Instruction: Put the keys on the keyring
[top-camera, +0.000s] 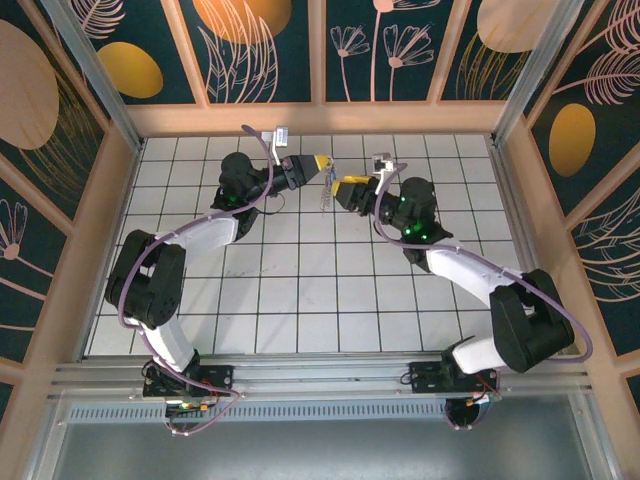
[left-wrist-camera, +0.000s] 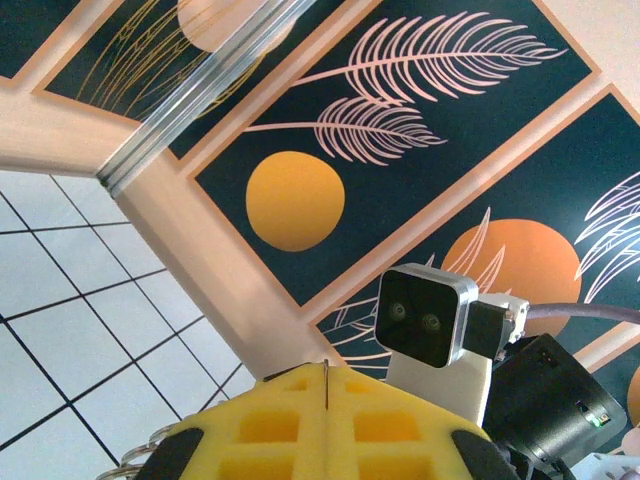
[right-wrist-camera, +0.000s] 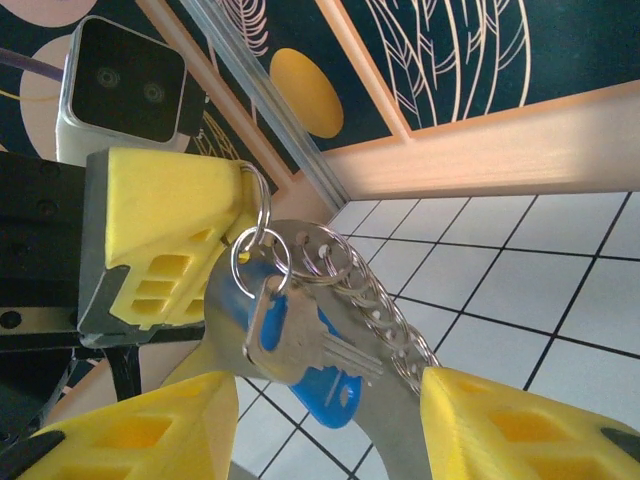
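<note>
- Silver key (right-wrist-camera: 310, 345) with a blue plastic bit behind it hangs off a small ring of the keyring (right-wrist-camera: 222, 300). It's all up in the air between the two arms, over the far middle of the surface (top-camera: 300, 290).
- left gripper (right-wrist-camera: 235, 205): jaws closed, pinching one wire ring of the keyring right at the tip. Its own camera shows a thin metal edge squeezed between the yellow pads (left-wrist-camera: 270, 425), so the grip looks solid.
- right gripper (top-camera: 340, 184): jaws open, sitting either side of the bundle from the right. The keyring's big loop runs down between them, but I don't see them clamping anything.
- chain (right-wrist-camera: 395, 320) of little links drapes off the rings just right of the key. Everything dangles from the left pinch.
- Progress, my read: threading looks basically done. The key's head seems to sit through the ring rather than lean on it. I can't tell if it's wound all the way on or only partly.
- Can't tell either if the blue piece is a second key's head or part of the same one.
- What's left, I'd guess: make sure the key is fully seated, then lower the lot to the surface and let go.
</note>
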